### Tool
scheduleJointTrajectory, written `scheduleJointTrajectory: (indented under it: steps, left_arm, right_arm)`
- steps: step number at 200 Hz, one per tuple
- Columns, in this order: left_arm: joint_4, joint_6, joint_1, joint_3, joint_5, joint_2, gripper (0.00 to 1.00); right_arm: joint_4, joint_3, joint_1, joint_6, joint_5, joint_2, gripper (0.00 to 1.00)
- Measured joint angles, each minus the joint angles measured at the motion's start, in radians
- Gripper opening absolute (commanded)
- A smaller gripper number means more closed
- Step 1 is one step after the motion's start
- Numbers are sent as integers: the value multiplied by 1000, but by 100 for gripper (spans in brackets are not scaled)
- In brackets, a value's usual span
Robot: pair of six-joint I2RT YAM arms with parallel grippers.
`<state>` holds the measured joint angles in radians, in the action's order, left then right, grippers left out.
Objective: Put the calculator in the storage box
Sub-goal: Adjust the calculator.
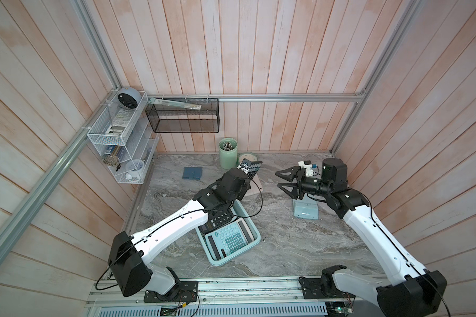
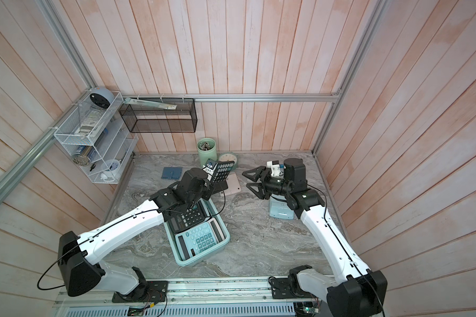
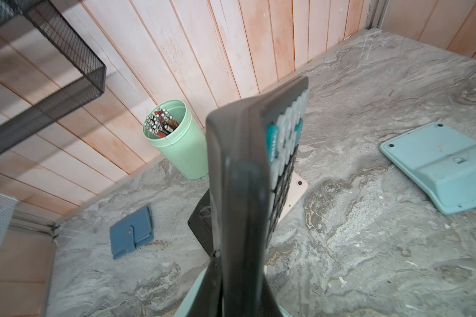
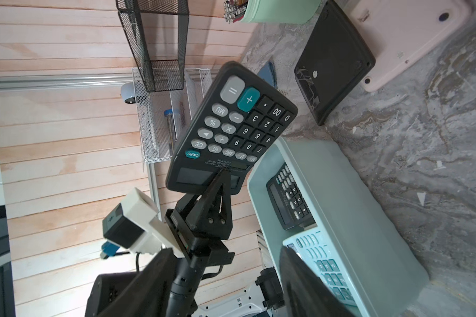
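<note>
Left claw (image 4: 223, 173) is clenched on the display end of the black plastic desk calculator (image 4: 231, 126), midair at 12 o'clock of the light aqua plastic storage box (image 1: 217, 262). The right wrist view best shows its keys: ON/AC, MU, GT. Left wrist gets it edge-on. Right claw (image 1: 278, 180) is released, empty.

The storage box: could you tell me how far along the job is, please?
Done: a black calculator and an aqua calculator lie in the storage box. In hand: left gripper holds a third calculator aloft; right gripper open. Remaining: boxing it, perhaps the face-down black one, pink one, aqua one too.
</note>
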<state>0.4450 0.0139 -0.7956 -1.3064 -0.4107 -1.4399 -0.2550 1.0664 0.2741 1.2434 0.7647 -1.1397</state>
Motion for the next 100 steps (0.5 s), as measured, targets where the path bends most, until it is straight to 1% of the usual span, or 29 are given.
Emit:
scheduleJointTrajectory:
  steps: [13, 37, 57, 68, 100]
  left_arm:
    - [28, -43, 27, 0, 52, 18, 0]
    - [73, -125, 72, -1, 148, 65, 0]
    - [106, -193, 121, -1, 251, 113, 0]
    - [118, -232, 163, 0, 318, 140, 0]
    - [116, -354, 321, 37, 539, 222, 0]
  right_arm:
    - [14, -19, -9, -49, -1, 18, 72]
    - [22, -37, -9, -148, -13, 47, 72]
    - [20, -49, -9, -236, -42, 62, 71]
    - [20, -59, -9, -282, -56, 66, 71]
    - [38, -100, -8, -380, -76, 56, 71]
